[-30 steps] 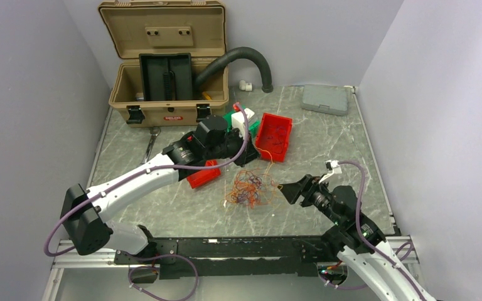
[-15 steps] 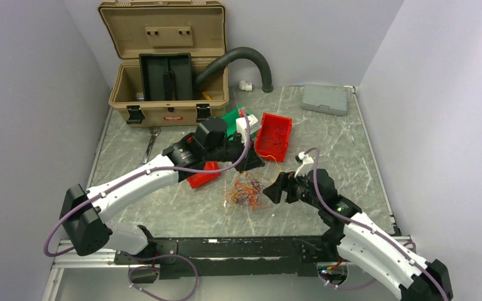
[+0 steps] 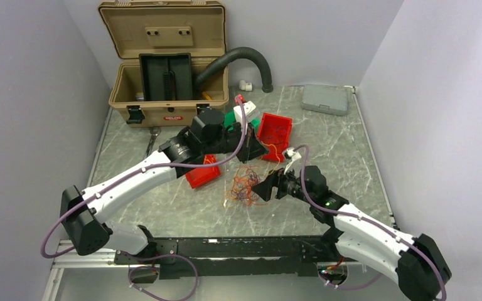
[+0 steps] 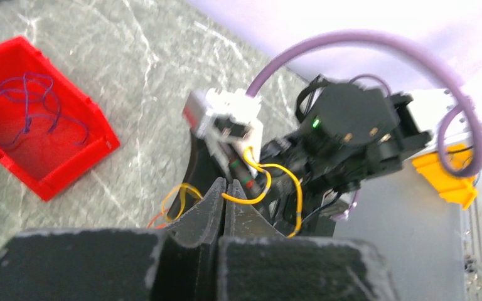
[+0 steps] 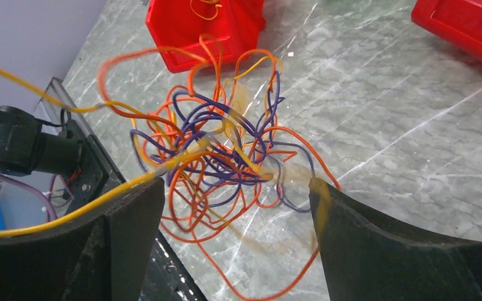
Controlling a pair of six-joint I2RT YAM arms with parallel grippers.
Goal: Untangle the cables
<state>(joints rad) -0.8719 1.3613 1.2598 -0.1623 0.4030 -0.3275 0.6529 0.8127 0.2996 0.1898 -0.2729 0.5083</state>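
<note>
Top view: cables [image 3: 245,185] in one loose snarl of thin flexible wire, orange, dark purple and yellow, lying mid-front on the table [image 3: 351,163], a grey stone-look slab with pale veins; two red plastic bins, boxy and open-topped: far bin [image 3: 275,135] just behind the snarl with a few strands inside, near bin [image 3: 202,174] just left of it; left gripper [image 3: 256,152] over the snarl's back edge, between the bins; right gripper [image 3: 258,188] low at the snarl's right edge; one tan hard case [image 3: 163,100] at back left, lid up; one black ribbed hose [image 3: 251,58] arching out of its right side; one flat grey box [image 3: 324,99] at back right; bare slab to the right and front-left of the snarl; walls close on both sides. Left wrist view: jaws pressed flat together, pinching one yellow strand [image 4: 263,188] that loops off right in front of the other arm's black wrist; far bin at upper left, thin purple strands loose on its floor; bare slab between bin and jaws. Right wrist view: fingers [image 5: 125,219] matt black, curved, spread wide, clamped on nothing; snarl on the slab between and just beyond the tips; yellow strand drawn straight across the finger on the picture's left and out of frame; orange loops outermost, purple mostly at the core; both bins at the top edge; clear slab to the right of the snarl.
</note>
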